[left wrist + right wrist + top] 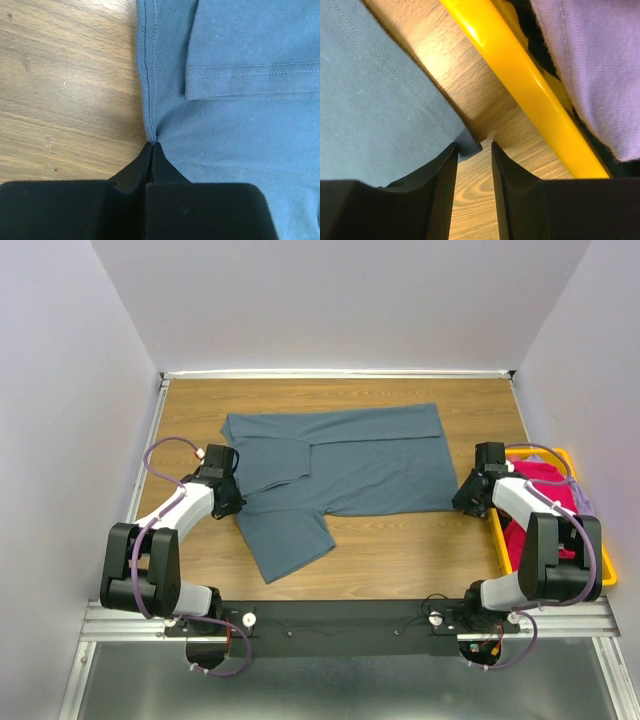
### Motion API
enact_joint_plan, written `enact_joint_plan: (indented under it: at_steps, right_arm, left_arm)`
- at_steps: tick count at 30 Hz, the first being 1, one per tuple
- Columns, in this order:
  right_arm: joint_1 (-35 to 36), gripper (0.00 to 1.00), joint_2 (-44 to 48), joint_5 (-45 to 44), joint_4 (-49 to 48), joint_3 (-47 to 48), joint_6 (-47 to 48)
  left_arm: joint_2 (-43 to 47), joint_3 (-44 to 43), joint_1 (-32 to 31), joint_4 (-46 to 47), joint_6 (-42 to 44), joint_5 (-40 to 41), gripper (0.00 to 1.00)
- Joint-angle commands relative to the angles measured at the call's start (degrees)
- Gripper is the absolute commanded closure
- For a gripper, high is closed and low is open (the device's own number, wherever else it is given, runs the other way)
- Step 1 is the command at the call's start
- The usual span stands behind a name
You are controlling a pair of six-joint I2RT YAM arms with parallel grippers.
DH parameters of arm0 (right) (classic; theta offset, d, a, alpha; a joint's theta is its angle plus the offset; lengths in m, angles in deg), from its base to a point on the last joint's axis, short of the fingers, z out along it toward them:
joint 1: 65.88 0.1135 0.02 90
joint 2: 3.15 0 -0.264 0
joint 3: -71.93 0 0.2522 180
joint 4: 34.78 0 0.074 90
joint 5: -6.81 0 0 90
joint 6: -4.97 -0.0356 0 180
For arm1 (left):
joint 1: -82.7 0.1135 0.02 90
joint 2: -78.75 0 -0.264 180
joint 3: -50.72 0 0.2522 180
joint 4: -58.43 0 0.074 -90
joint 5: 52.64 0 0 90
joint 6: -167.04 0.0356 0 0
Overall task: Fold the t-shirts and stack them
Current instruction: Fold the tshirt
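A slate blue-grey t-shirt (360,465) lies spread on the wooden table, its top part folded over and one sleeve pointing to the near left. My left gripper (232,502) is at the shirt's left edge. In the left wrist view it (151,146) is shut, with the hemmed edge of the shirt (240,125) puckered at its tips. My right gripper (462,502) is at the shirt's near right corner. In the right wrist view it (472,147) is open, with the shirt's (370,100) corner lying between the jaws. A magenta-pink t-shirt (540,475) lies in the bin.
A yellow plastic bin (607,570) stands at the right edge of the table, close beside my right gripper. Its rim (520,75) and a pale lilac cloth (600,60) inside it show in the right wrist view. Walls enclose the table on three sides.
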Motion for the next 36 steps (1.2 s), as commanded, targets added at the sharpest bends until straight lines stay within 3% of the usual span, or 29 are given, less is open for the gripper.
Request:
enact_joint_plan:
  at_steps: [1,11,21,36]
  right_arm:
    - [-0.2,0.63,-1.4,-2.3,2.1,0.7,0.2]
    - [-0.2,0.99,2.6,-2.7,4.1,0.7,1.2]
    - [-0.3,0.99,5.1,-2.2,9.2,7.4,2.8]
    - [-0.3,0.99,-11.2,3.8,9.1,27.2,7.4]
  left_arm:
    - [1.5,1.1,0.3,1.1,-0.2,-0.8,1.0]
    - [3.6,0.3,1.1,-1.6,-0.5,-0.3,1.0]
    - [6.1,-2.2,4.2,-4.5,1.8,-0.8,1.0]
    - [-5.8,-13.5,6.6,-2.7,6.0,-4.9,1.0]
